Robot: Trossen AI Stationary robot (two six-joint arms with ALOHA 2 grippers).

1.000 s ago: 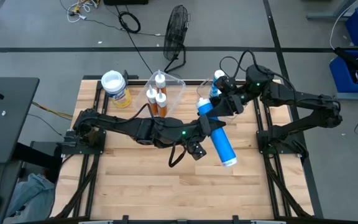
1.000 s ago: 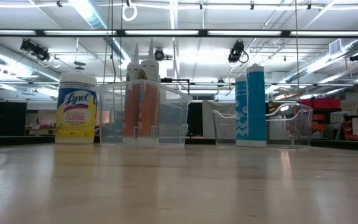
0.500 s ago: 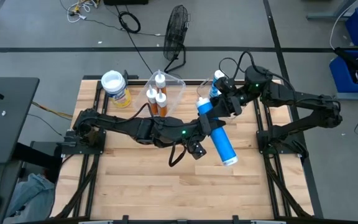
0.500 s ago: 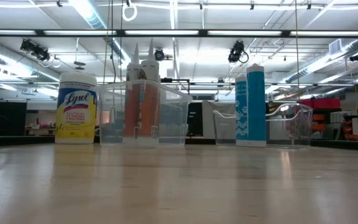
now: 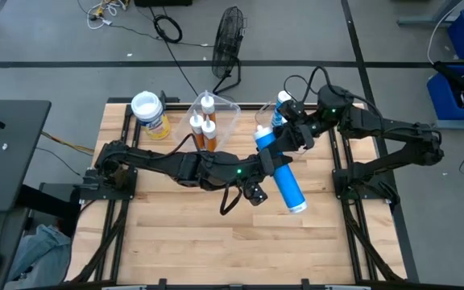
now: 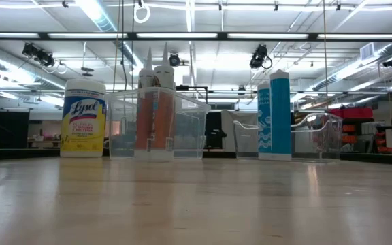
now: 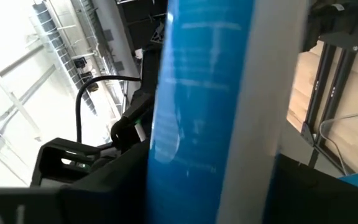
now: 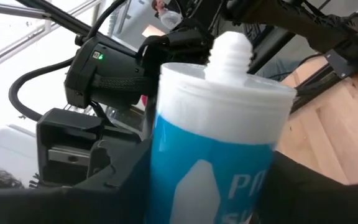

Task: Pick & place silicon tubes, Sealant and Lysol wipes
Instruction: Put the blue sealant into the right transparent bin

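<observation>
Counting: three orange tubes [image 5: 204, 129] upright in one clear bin [image 5: 230, 109], three blue-white sealant tubes, one Lysol wipes canister [image 5: 151, 115], all on the bench [image 5: 192, 234] except one blue-white tube held in the air.

Left hand [image 5: 271, 165] is clamped on the middle of the long blue-white tube [image 5: 283, 179], held tilted above the bench; its fingers close around the barrel in the left wrist view.

Right hand [image 5: 283, 138] sits at that same tube's nozzle end [image 8: 232, 50], fingers either side of the barrel; grip or only bracketing, cannot tell.

The other two blue-white tubes stand upright in another clear bin [image 6: 318, 139], just beyond the right hand.

Lysol wipes stand well apart from both hands, past the orange-tube bin.
</observation>
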